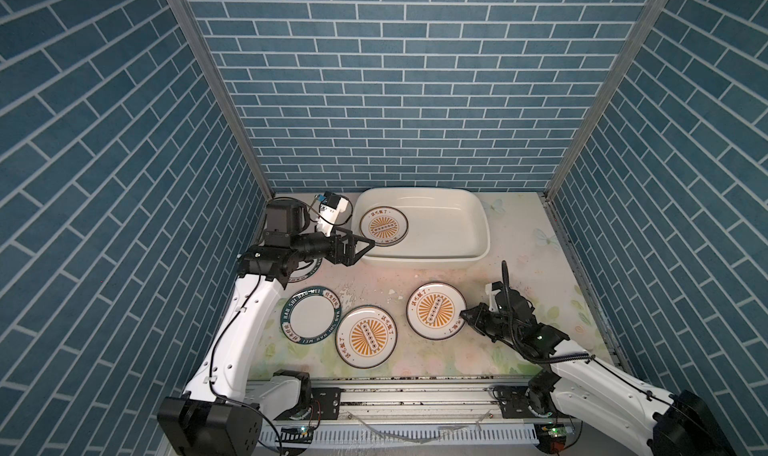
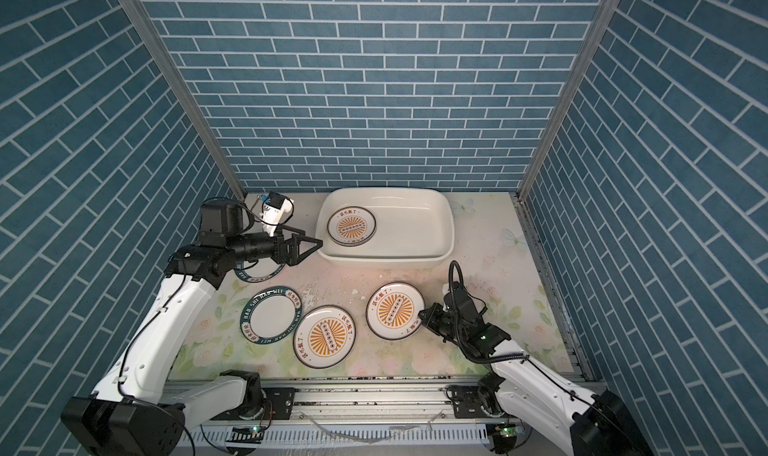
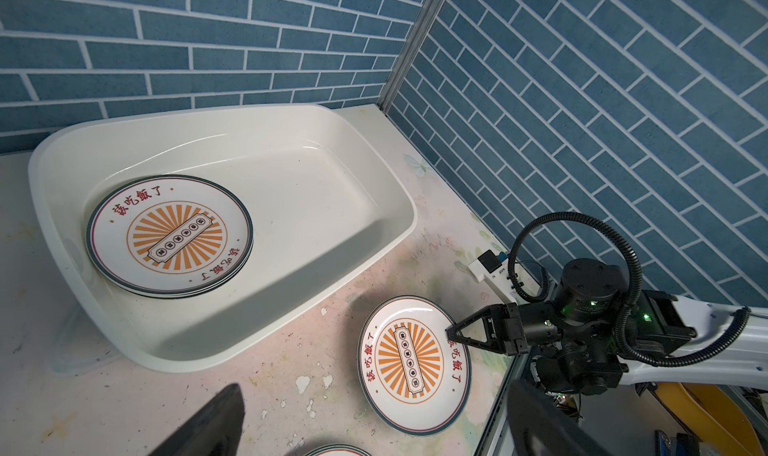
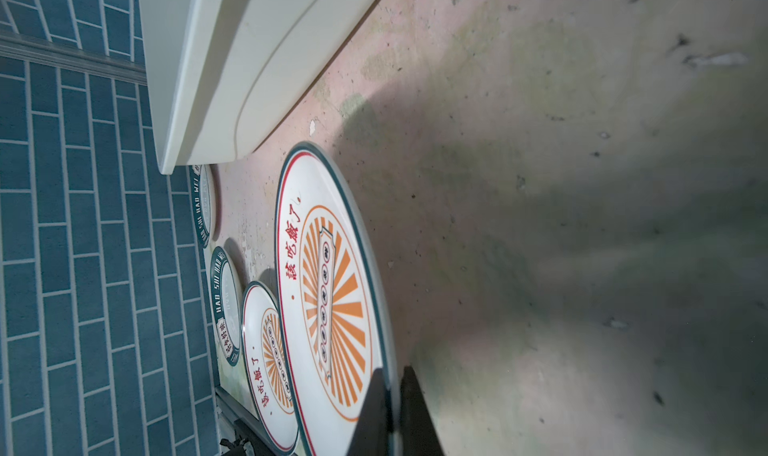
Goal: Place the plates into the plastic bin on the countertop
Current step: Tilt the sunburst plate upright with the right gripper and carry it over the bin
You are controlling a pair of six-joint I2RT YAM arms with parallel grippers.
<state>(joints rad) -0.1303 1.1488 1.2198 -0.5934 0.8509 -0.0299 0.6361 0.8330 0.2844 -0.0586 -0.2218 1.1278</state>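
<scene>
Right pincer (image 1: pixel 462 315) is clamped on the sunburst plate (image 1: pixel 434 310) at its right rim.

two high top views downward, wrist views close over countertop (image 3: pixel 124 391)

red 該吃飯了 on the sunburst plate (image 3: pixel 169 235) inside the plastic bin (image 1: pixel 449 233), same characters on the second sunburst plate (image 1: pixel 436 311) and third sunburst plate (image 1: pixel 366 335) in front of the bin, white HAO SHI HAO WEI on the teal-banded plate (image 1: pixel 311 321) front-left of the bin, beside characters possibly reading 好食好味
</scene>
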